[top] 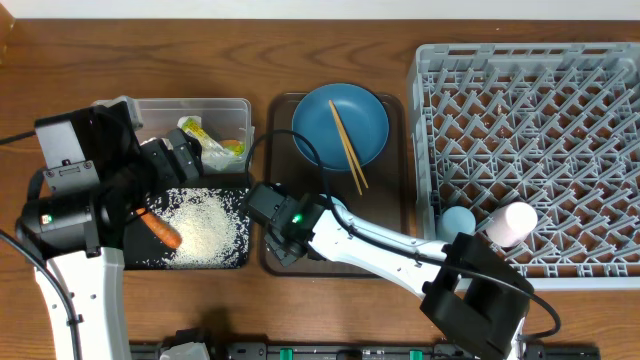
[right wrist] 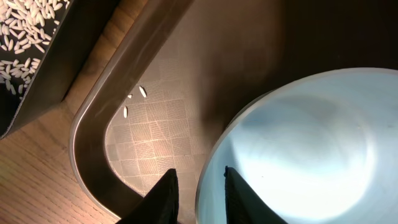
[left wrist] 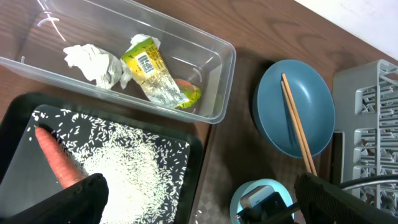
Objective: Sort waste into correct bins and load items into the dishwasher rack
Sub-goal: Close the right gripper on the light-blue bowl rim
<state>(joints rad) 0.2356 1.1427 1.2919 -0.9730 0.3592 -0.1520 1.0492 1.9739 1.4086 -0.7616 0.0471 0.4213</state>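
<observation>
- Right gripper: fingers narrowed, one on each side of the white-blue bowl's rim, not yet clamped. The bowl sits in the near-left corner of the brown serving tray, mid-table.
- Left gripper: spread wide, empty, above the black tray.
- Black tray, near-left: rice grains, carrot.
- Clear tub, behind it: crumpled paper, wrapper.
- Serving tray, far end: blue plate carrying the chopsticks.
- Rack, right edge: light blue cup and pink cup.
</observation>
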